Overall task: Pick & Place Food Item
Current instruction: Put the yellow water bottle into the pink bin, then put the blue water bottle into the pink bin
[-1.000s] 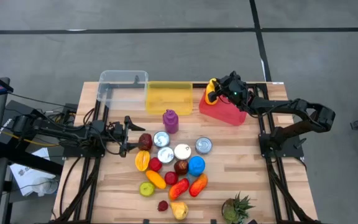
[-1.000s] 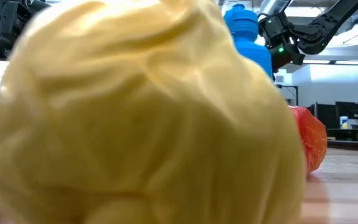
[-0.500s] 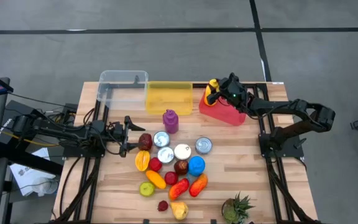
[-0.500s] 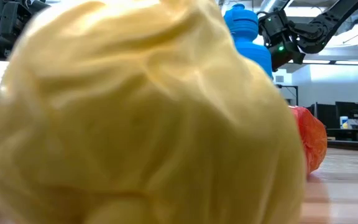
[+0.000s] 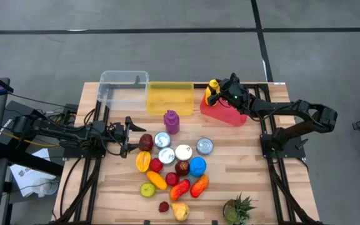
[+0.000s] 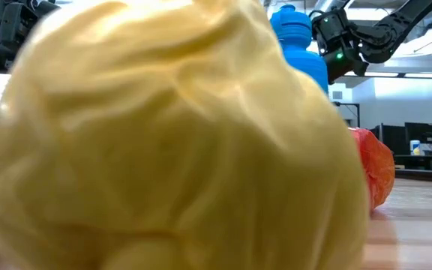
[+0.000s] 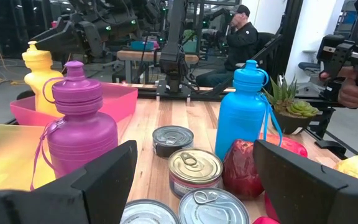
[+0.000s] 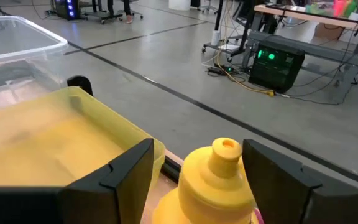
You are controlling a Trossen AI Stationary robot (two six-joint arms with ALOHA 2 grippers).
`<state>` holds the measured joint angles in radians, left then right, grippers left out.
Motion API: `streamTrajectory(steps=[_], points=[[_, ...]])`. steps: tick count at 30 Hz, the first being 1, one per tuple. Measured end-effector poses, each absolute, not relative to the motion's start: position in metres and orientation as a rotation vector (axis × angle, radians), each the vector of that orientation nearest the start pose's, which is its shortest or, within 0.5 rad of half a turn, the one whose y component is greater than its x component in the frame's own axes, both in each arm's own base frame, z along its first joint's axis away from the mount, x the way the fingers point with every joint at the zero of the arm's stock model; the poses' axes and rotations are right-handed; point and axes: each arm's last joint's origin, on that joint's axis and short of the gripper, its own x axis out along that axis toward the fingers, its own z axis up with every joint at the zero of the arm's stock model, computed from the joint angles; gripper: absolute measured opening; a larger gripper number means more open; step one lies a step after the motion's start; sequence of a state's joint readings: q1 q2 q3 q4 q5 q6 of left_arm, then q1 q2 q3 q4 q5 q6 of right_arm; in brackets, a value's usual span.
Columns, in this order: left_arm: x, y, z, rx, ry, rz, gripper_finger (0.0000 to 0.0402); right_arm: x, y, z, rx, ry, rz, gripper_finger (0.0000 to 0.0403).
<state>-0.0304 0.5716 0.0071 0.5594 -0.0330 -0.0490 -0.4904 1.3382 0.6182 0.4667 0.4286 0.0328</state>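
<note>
A yellow bottle (image 5: 212, 85) stands upright on its base in the red bin (image 5: 231, 116) at the table's far right. My right gripper (image 5: 217, 95) hovers over that bin, open. In the right wrist view its fingers stand on either side of the bottle's cap and shoulders (image 8: 221, 174); I cannot tell whether they touch. Fruits and cans (image 5: 174, 164) lie in a pile mid-table. My left gripper (image 5: 130, 134) waits open and level at the left, just short of a dark red fruit (image 5: 145, 142).
A clear bin (image 5: 122, 84) and a yellow bin (image 5: 169, 97) stand along the far edge beside the red bin. Near the pile stand a purple bottle (image 5: 171, 120), a blue bottle (image 5: 197, 166) and a potted succulent. Beyond the table sits a person (image 7: 244, 37).
My right gripper has opened over the red bin and let go of the yellow bottle, which stays upright there. The hand has barely shifted.
</note>
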Motion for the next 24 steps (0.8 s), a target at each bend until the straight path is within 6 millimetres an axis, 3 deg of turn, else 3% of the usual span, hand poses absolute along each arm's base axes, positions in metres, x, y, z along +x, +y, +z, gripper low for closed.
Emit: streamTrajectory(steps=[5,11,18,24], points=[[0.134,-0.003,0.165,-0.049,0.004,0.003,0.0315,0.238,-0.135,0.226,-0.012,0.219,-0.941,0.0235],[0.134,-0.003,0.165,-0.049,0.005,0.003,0.0315,0.238,-0.117,0.246,-0.068,0.144,-0.884,0.0235],[0.134,-0.003,0.165,-0.049,0.007,0.003,0.0315,0.236,-0.073,0.267,-0.126,0.105,-0.620,0.0235],[0.134,-0.003,0.165,-0.049,0.007,0.003,0.0315,0.229,-0.029,0.270,-0.138,0.181,-0.329,0.0235]])
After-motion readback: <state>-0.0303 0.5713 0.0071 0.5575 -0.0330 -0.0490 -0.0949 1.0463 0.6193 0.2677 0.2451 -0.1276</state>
